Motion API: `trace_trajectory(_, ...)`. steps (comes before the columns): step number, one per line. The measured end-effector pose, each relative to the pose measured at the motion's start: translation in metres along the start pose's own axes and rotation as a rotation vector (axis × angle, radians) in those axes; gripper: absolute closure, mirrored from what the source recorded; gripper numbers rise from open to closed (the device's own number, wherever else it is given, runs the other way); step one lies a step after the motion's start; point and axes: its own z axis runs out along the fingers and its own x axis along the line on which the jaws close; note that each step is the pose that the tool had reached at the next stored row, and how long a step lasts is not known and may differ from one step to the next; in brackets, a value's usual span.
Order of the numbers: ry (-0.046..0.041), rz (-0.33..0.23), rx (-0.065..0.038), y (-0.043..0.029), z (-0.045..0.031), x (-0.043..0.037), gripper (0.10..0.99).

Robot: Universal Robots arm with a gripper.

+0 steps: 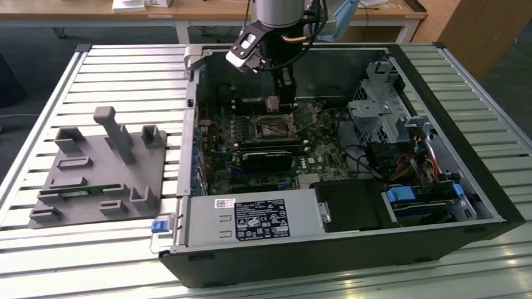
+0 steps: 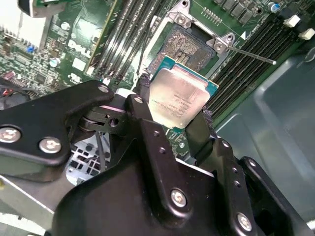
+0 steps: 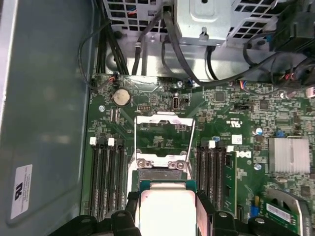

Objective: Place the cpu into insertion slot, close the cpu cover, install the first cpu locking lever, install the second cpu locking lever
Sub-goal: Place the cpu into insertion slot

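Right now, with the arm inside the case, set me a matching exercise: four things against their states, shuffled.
Things:
1. cpu
2. insertion slot
3. cpu cover
4. grey fixture

States:
A. swung open
B. held in the gripper
C. lying on the slatted table
D. bare, no chip in it

Pairs: 1-B, 2-D, 3-A, 4-C

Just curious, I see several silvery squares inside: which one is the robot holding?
The cpu, the flat plate with a green edge, pinched between the black fingers. The windowed cpu cover and the ribbed block sit on the board.
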Motion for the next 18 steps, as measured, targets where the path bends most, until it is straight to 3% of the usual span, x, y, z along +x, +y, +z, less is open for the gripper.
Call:
trace_trajectory(8,-0.0001,0.0,0.0,-0.0014,0.0124,0.0012,0.549)
trace_trajectory(18,0.0005,0.0,0.0,-0.0057,0.0196,0.0018,0.549)
